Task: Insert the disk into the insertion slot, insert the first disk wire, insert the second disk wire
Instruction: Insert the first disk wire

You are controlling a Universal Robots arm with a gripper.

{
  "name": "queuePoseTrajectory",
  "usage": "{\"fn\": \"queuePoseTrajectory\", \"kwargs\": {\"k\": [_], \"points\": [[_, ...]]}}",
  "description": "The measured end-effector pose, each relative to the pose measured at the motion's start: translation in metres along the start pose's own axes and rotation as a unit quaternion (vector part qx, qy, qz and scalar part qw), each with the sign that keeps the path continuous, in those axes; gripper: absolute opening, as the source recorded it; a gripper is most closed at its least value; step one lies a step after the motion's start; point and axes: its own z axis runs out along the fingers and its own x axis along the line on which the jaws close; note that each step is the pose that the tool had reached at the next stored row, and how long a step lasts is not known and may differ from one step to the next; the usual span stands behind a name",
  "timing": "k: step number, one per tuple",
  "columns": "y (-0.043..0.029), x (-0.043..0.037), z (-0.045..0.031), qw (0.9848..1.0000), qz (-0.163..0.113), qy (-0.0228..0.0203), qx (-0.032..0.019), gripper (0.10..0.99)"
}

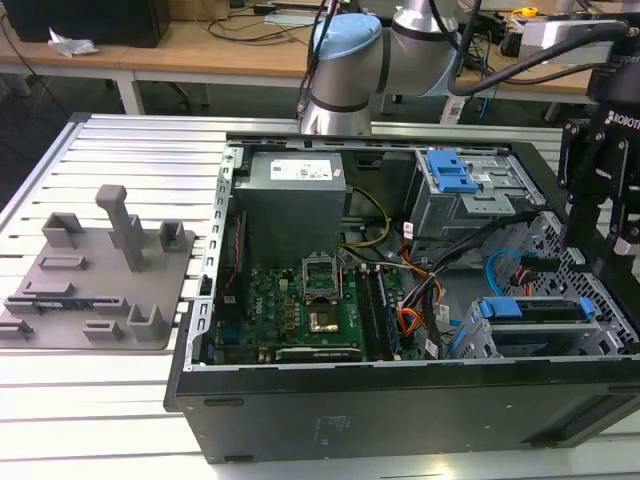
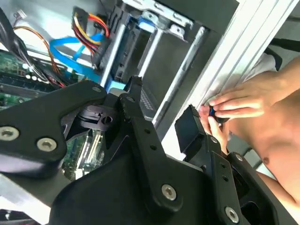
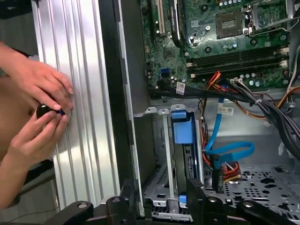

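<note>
"So, what's on your screens, biggest first?"

"I see the slatted metal tabletop (image 1: 120, 150) carrying an open computer case (image 1: 400, 410). A grey fixture plate (image 1: 100, 270) lies beside the case, towards the exterior view's left. My arm (image 1: 345, 70) reaches over the case from its far side in that view."

"And inside the case?"

"I see the motherboard (image 1: 300, 310) around the middle. The insertion slot (image 3: 159, 183) is at the end towards the exterior view's right. The disk (image 3: 182, 133) sits inside that slot, and I can see its blue caddy between the cage walls in the first wrist view."

"What about the gripper?"

"My gripper (image 2: 161, 101) hangs over the slot end of the case. Its fingers are spread apart, and they hold and touch nothing."

"Where are the wires?"

"The second disk wire (image 3: 229, 150) bends in a loop just beside the slot. The first disk wire (image 3: 230, 168) lies close against that loop. Both run towards a black connector (image 3: 216, 176) at the disk's end, but I cannot tell whether either is seated."

"Anything smaller?"

"A person's hands (image 3: 40, 93) are at the tabletop's edge outside the case. They pinch a small dark object (image 3: 44, 111) between the fingers."
</note>
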Motion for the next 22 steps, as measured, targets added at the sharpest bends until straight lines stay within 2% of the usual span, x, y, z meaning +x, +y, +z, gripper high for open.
{"fn": "queuePoseTrajectory", "kwargs": {"k": [2,3,4,9,17,22], "points": [[-0.0018,-0.0234,-0.0027,1.0000,0.000,0.0084,0.0009,0.561],[-0.0011,-0.0292,-0.0027,1.0000,0.000,0.0085,0.0008,0.561],[-0.0009,-0.0314,-0.0017,1.0000,0.000,0.0085,0.0009,0.561],[0.0004,-0.0341,0.0054,0.9999,0.003,0.0083,0.0046,0.561],[0.0034,-0.0391,0.0200,0.9999,0.011,0.0086,0.0059,0.561],[0.0041,-0.0432,0.0250,0.9998,0.012,0.0099,0.0095,0.561]]}}
